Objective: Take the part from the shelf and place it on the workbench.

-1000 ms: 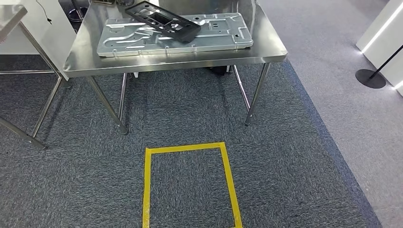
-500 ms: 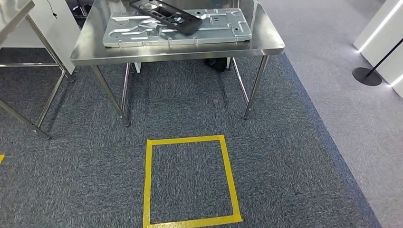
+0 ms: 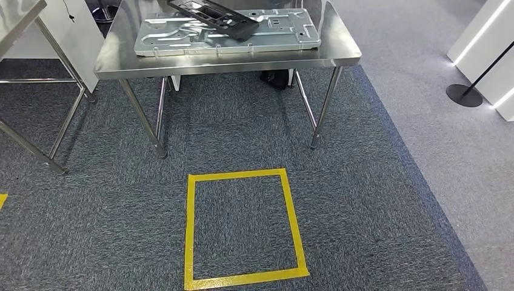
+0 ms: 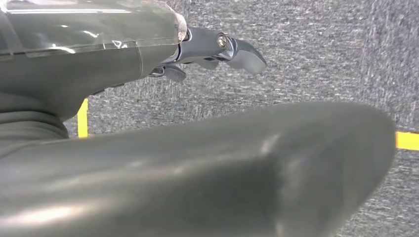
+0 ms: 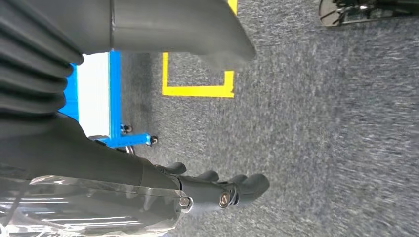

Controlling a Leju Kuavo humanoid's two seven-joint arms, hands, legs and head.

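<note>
While the black part [image 3: 213, 16] is cropped on the workbench [image 3: 339, 56], both hands' fingers [image 4: 232, 49] hang loosely extended, empty.

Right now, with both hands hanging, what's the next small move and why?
Likely turn away to look for the shelf: left hand and right hand hold nothing, and a black part already lies on the silver plate on the workbench.

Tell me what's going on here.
Nothing is being handled right now. The left hand and right hand hang over the grey carpet, holding nothing. Ahead stands a steel table with a silver metal panel lying flat on it, and a black frame lies across that panel. A yellow tape square marks the carpet in front of the table.
</note>
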